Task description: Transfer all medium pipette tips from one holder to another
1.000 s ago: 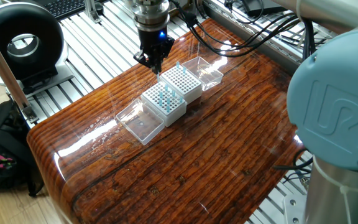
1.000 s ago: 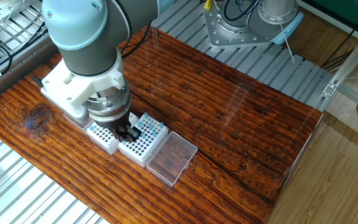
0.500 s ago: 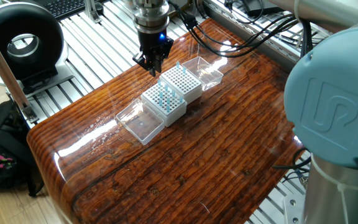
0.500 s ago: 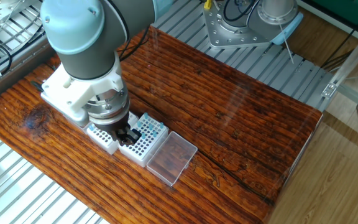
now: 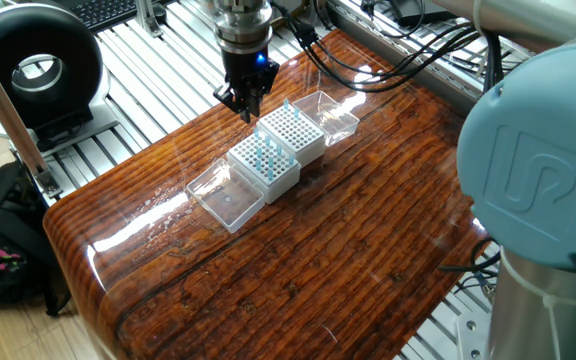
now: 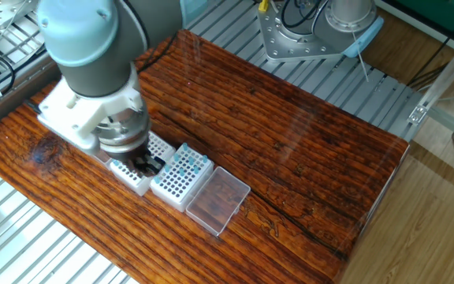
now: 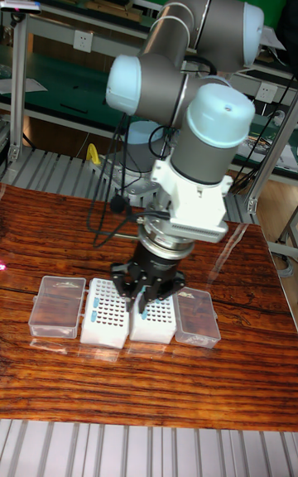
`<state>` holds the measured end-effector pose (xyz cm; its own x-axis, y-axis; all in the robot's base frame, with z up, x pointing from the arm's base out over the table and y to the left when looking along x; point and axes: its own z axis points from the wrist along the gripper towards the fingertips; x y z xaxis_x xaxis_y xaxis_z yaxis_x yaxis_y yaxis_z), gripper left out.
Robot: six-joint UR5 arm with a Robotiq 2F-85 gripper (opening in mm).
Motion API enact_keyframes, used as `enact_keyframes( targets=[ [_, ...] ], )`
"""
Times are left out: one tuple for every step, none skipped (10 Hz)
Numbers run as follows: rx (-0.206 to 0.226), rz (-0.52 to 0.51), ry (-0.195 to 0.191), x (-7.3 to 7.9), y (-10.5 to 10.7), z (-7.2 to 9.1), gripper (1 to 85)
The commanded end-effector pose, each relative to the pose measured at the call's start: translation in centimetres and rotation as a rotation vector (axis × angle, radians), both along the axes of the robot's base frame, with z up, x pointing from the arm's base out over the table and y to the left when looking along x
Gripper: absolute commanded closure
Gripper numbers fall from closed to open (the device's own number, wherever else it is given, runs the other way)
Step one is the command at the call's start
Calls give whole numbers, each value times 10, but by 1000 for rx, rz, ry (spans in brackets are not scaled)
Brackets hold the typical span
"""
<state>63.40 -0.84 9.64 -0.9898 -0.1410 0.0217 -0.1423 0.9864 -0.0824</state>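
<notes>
Since the arm has slid sideways over the last second, the claw [image 6: 143, 163] now hangs above the emptier holder [image 5: 295, 128] rather than over the seam between the two racks, as the other fixed view shows most plainly. In one fixed view the shift is slight. The claw's fingers sit close together and point down, just above the white grid. Whether a tip is pinched between them I cannot tell; the fingers hide the gap and anything that small is lost at this size.

Most of the medium pipette tips [image 5: 265, 152] stand in the fuller holder [image 5: 278, 180], which touches the emptier one on the bench [image 5: 348, 250]. Two blue tips rise from the far edge of the emptier holder. Each rack has its clear lid [image 5: 226, 200] lying open on its outer side.

My reading is that the sideways move is the carry leg of one transfer, heading for a vacant hole. With most tips in the fuller holder, the task looks barely begun. The next descent needs to be square to the grid, since a small offset would jam a tip against the hole's rim.
</notes>
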Motion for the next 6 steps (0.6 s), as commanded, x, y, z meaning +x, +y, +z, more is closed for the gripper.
enact_keyframes(
  targets=[
    [-61,46,4,-5,-49,-6,603],
    [-69,62,4,-9,-60,-9,590],
    [-61,77,6,-14,-66,-10,563],
    [-36,75,11,-19,-63,-10,550],
    [-10,67,12,-22,-59,-13,550],
    [24,56,21,-26,-53,-16,550]
  ],
)
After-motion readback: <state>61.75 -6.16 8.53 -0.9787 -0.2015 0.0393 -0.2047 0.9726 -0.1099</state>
